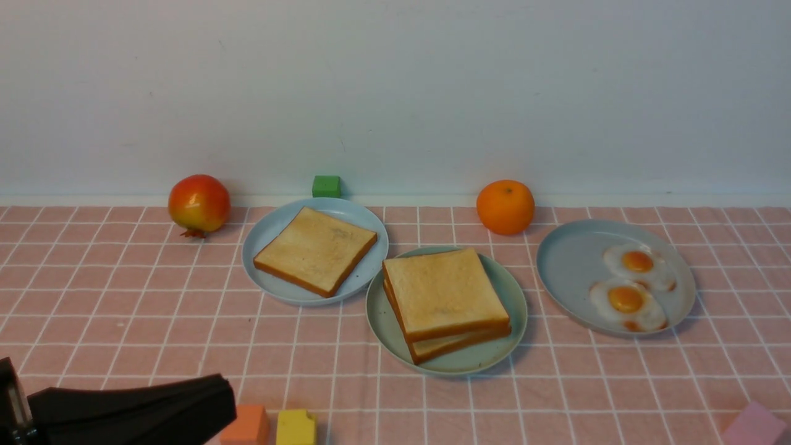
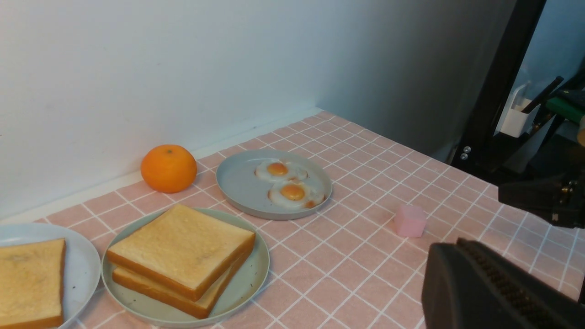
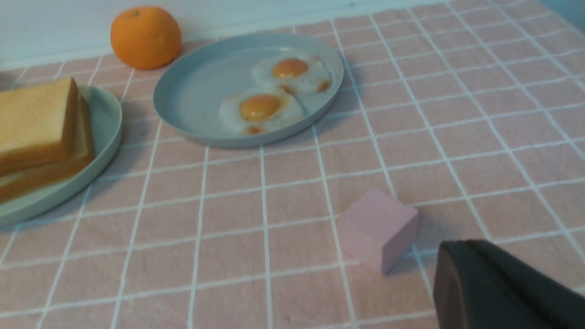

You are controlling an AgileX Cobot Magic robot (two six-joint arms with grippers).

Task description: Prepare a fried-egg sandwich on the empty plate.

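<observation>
**Two toasts stacked on mint plate, both grippers closed & empty**

Front: mint plate sat mid-table on pink check cloth. Two toast slices lay stacked on it, top one slightly skewed over bottom; no egg seen between them from here. Blue plate was just behind-left, touching or nearly touching mint plate's rim, w/ one toast on it. Grey plate to the right, apart from mint plate, held two eggs one behind the other, a little right of its centre. Pomegranate far left by wall, green cube behind blue plate, orange between mint & grey plates at back. Orange block & yellow block at near edge, slightly apart; pink cube near right corner. Left gripper raised at near left, jaws pressed together, nothing in them.

L wrist: left gripper tip was dark, closed, over cloth near pink cube. Stack on mint plate, eggs on grey plate, orange by wall all in view.

R wrist: right gripper showed as dark closed tip just beside pink cube, not touching it, holding nothing. Eggs lay on grey plate beyond; stack's edge on mint plate at side.
</observation>
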